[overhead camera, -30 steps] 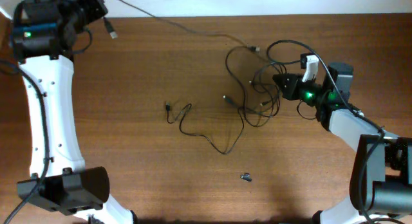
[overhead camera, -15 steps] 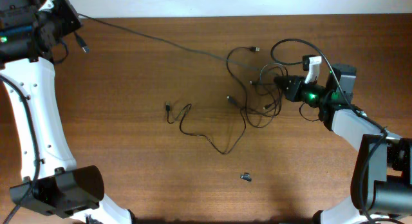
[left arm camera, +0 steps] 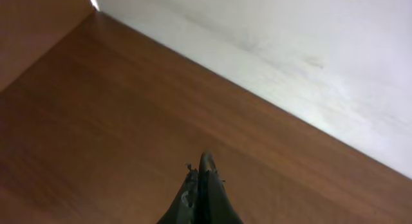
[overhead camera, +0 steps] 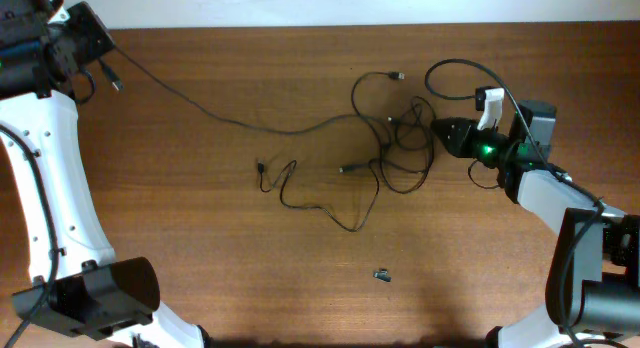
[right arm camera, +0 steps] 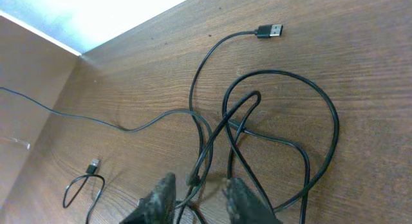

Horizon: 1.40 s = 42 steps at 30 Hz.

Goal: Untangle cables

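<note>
One long cable [overhead camera: 200,112] has changed shape. Half a second ago it ran taut and straight from the upper left toward the knot of cables [overhead camera: 400,148]; now it sags in a loose curve across the wooden table [overhead camera: 200,268]. The left gripper [overhead camera: 100,40] has swung deeper into the upper-left corner of the overhead frame. It is clenched on that cable near its end, and the plug [overhead camera: 116,83] dangles just below it. The knot, right of centre, looks looser and more spread out, so I judge that this strand is coming free, though it is still threaded into the tangle. The right gripper [overhead camera: 441,134] sits at the knot's right edge. In the right wrist view its fingers [right arm camera: 164,195] stand apart with strands running between them, not clamped on anything I can see. Their lower parts are cut off at the bottom of the frame, so I cannot tell whether they press a strand down. The left wrist view shows only bare wood, pale wall and the dark closed tips [left arm camera: 203,179], and the grip itself is barely visible. Which strand crosses over which inside the knot is hard to make out. I also cannot tell whether the short cable [overhead camera: 300,193] at centre is still joined to the knot.
</note>
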Each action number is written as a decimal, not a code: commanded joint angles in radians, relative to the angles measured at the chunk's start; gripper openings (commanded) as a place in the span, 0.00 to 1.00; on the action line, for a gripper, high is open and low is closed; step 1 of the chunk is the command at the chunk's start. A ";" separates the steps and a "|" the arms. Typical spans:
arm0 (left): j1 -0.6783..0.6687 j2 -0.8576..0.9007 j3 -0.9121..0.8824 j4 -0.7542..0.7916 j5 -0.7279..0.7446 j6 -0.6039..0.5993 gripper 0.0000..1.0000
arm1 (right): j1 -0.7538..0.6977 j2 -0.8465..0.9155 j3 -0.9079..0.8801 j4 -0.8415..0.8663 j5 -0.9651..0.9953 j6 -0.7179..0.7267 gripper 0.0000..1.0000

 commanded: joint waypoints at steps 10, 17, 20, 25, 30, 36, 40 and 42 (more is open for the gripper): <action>-0.029 -0.015 0.003 -0.018 0.394 0.326 0.00 | 0.052 -0.006 -0.003 0.126 -0.242 0.000 0.65; -0.166 -0.009 0.003 -0.018 0.394 0.373 0.00 | 0.295 -0.006 -0.003 0.201 0.138 -0.008 0.78; -0.228 -0.009 0.003 -0.017 0.394 0.412 0.00 | 0.379 -0.002 -0.003 0.201 0.502 -0.008 0.78; -0.250 -0.006 0.003 -0.018 0.394 0.412 0.00 | 0.399 0.074 -0.003 0.211 0.631 -0.008 0.81; -0.251 -0.004 0.003 -0.025 0.394 0.412 0.00 | 0.398 0.152 -0.003 0.236 0.637 0.000 0.86; -0.250 -0.004 0.003 -0.028 0.394 0.412 0.00 | 0.399 0.152 -0.003 -0.036 0.534 0.065 0.88; -0.251 -0.004 0.003 -0.040 0.394 0.412 0.00 | 0.401 0.152 -0.003 -0.231 0.214 0.134 0.87; -0.251 -0.004 0.003 -0.040 0.394 0.412 0.00 | 0.413 0.152 -0.003 -0.343 0.091 0.136 0.87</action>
